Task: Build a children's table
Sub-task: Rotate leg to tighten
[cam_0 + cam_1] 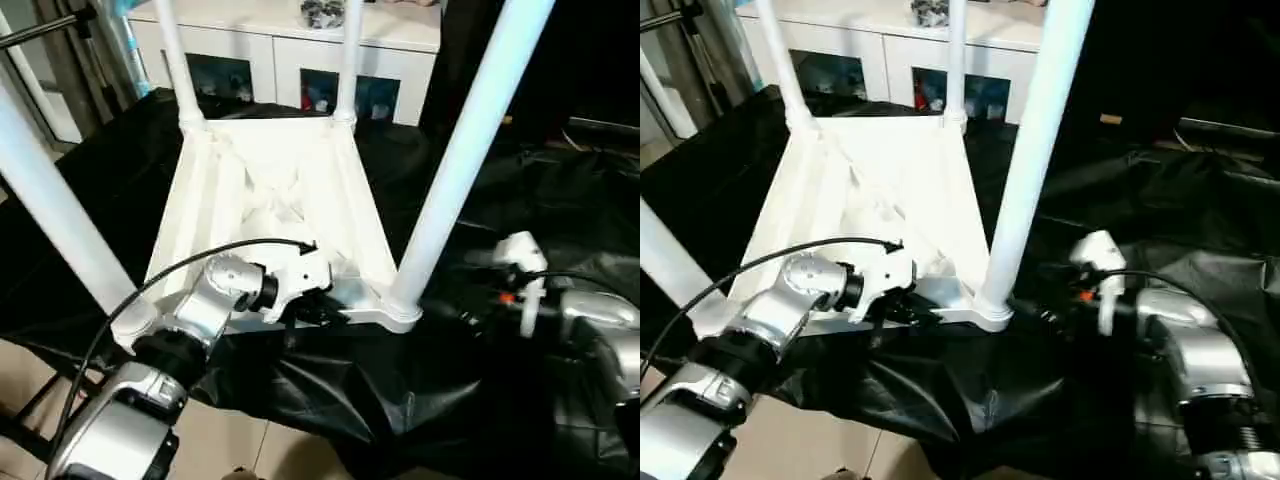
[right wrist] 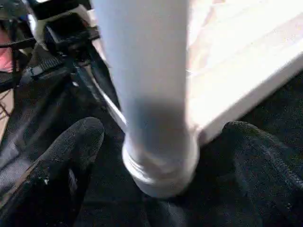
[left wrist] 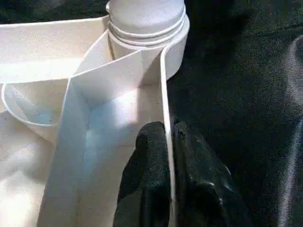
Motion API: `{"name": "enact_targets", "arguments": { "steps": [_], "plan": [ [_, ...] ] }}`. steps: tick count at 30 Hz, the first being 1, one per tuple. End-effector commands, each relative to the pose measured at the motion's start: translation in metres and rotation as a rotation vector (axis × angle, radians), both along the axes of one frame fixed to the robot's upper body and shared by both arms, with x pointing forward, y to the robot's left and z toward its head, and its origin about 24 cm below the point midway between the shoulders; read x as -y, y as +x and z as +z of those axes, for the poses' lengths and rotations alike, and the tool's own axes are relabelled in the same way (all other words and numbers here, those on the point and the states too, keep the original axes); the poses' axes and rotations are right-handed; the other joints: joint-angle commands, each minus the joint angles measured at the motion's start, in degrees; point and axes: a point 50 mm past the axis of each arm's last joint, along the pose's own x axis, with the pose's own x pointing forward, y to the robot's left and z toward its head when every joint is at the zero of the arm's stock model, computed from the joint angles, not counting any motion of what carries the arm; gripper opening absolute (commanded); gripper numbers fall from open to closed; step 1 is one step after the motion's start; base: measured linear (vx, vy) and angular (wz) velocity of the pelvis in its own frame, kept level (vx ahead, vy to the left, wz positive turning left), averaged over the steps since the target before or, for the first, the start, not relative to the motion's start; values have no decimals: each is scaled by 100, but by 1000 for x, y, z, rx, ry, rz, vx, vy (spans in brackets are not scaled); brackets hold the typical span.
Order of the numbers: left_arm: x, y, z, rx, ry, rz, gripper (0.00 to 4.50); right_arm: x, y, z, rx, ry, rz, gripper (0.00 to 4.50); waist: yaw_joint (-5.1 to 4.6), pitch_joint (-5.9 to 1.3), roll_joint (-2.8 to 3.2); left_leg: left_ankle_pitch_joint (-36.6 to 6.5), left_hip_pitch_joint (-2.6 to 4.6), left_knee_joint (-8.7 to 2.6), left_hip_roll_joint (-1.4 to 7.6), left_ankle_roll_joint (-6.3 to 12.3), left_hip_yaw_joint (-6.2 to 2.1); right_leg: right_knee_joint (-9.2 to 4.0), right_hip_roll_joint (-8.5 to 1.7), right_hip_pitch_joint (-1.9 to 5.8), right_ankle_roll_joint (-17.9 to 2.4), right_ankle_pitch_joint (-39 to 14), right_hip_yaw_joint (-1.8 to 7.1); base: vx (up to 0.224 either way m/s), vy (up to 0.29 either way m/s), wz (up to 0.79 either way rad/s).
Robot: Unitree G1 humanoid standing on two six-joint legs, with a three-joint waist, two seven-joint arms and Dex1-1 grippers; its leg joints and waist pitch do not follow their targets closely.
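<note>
I see a black plastic sheet point(image 1: 520, 190) spread across my whole work area, wrinkled and glossy, its loose edge sagging along the bottom centre of the frame. Across the top stands a white cabinet point(image 1: 290, 50) with glass doors point(image 1: 225, 78) showing coloured items I can't make out, and something dark sits on its top point(image 1: 322, 12). Beige floor tiles point(image 1: 215, 445) show at the lower left, with a dark stand's rods point(image 1: 35, 30) at upper left.

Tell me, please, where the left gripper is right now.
In the left eye view, the left gripper is at the upturned tabletop's near edge, shut on its rim, beside the near right leg.
</note>
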Motion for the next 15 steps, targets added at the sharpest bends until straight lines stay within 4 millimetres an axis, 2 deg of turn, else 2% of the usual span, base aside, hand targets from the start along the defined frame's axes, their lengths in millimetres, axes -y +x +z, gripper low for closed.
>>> {"name": "enact_targets", "arguments": {
  "steps": [1,3,7,9,10,12,15],
  "plan": [
    [-2,-3,-7,-39,38,-27,4,-8,-1,-3,4,-16,27,450,16,-390,-29,-1032,34,-300,142,457,-14,-393,-336,328,-1288,-974,208,0,0,0],
    [-1,-3,-6,-41,31,-30,4,-16,1,-6,14,-26,33,450,13,-379,-14,-1139,43,-317,149,399,-18,-408,-345,315,-1293,-1100,207,0,0,0],
    [-1,-3,-5,-40,23,-35,4,-28,7,-11,22,-40,34,450,4,-378,-21,-1211,51,-330,147,309,-24,-407,-351,315,-1271,-1183,219,0,0,0],
    [-2,-3,-4,-42,22,-35,0,-31,8,-11,15,-36,41,421,8,-384,-24,-1163,50,-326,149,312,-23,-389,-347,325,-1297,-1063,224,0,0,0],
    [-3,-3,-4,-45,22,-34,0,-33,9,-10,8,-27,46,414,7,-381,-56,-1123,42,-323,146,334,-17,-381,-340,329,-1299,-980,226,0,0,0],
    [-4,-3,-4,-47,21,-32,0,-34,9,-10,-1,-20,56,402,13,-383,-36,-1077,37,-317,143,361,-14,-371,-346,333,-1311,-937,227,0,0,0],
    [-5,-3,-4,-49,20,-29,0,-35,10,-11,-10,-18,67,370,17,-379,-42,-1094,39,-316,143,367,-12,-385,-355,330,-1284,-1036,227,0,0,0]
  ]
}}
